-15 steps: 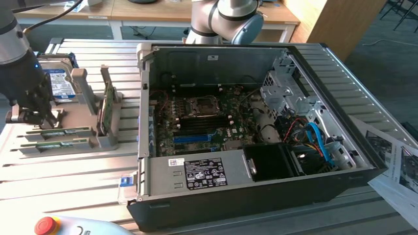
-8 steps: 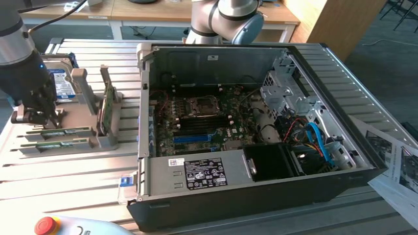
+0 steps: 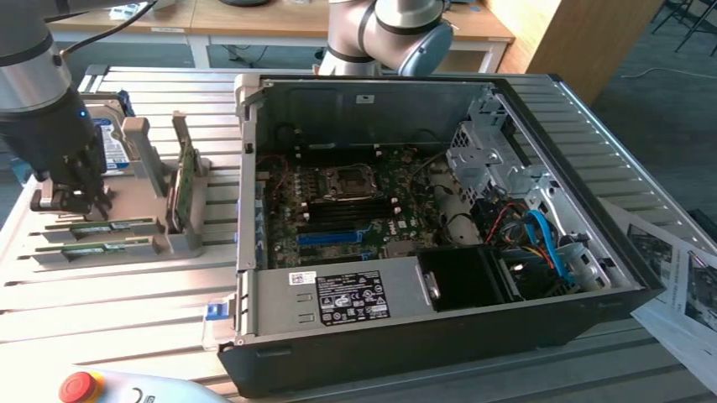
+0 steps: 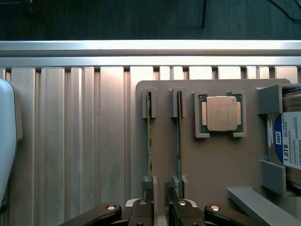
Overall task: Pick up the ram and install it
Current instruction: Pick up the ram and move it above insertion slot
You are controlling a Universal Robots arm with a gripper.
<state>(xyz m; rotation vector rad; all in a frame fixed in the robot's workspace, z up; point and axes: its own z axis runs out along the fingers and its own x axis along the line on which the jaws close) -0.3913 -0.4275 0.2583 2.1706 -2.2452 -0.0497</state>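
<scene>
Green ram (image 4: 149, 141) stands edgewise in its holder (image 4: 216, 160), just beneath parted jaws.

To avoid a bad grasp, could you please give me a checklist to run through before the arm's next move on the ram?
1. Two thin green ram sticks standing on edge in the grey plastic holder: ok.
2. Black gripper at the sticks' end of the holder: ok.
3. Jaws apart, nothing held: ok.
4. One stick centred between the jaws: cannot tell.
5. Black computer case open, green motherboard exposed: ok.
6. Blue memory slots free, latches open: cannot tell.
</scene>
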